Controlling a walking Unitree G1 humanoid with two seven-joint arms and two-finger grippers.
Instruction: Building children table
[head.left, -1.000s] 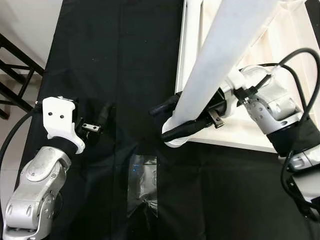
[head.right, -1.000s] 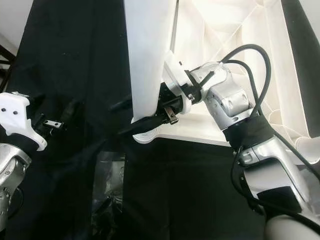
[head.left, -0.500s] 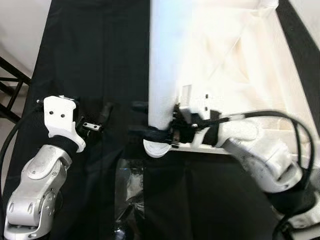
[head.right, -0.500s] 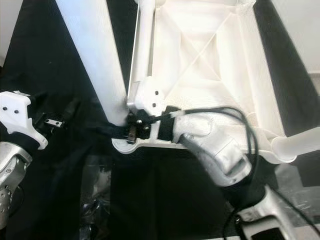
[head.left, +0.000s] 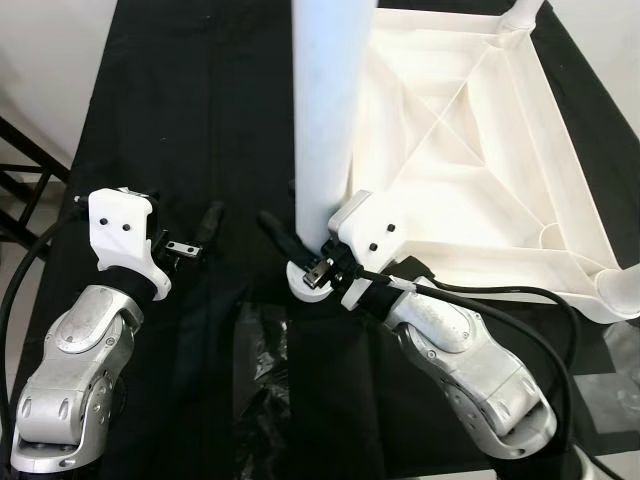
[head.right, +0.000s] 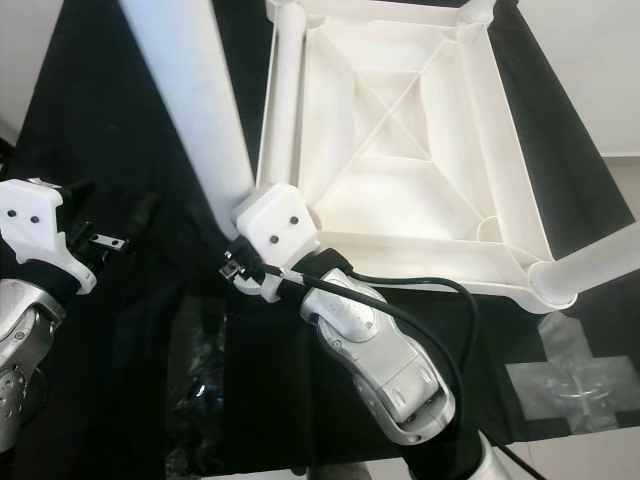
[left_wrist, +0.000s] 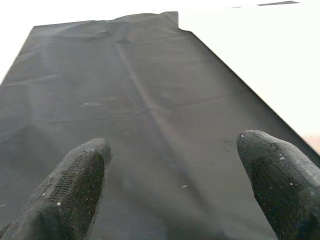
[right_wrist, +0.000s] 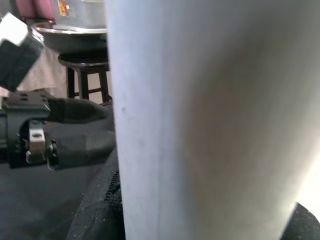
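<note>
Bright, sharp head views; blown-out whites, blurred close-up wrist view.

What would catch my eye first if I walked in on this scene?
Probably the tall white table leg standing upright at the near corner of an upturned white tabletop, gripped at its base by the right gripper. All of it lies on a black cloth, where the left gripper hovers open, off to the left.
</note>
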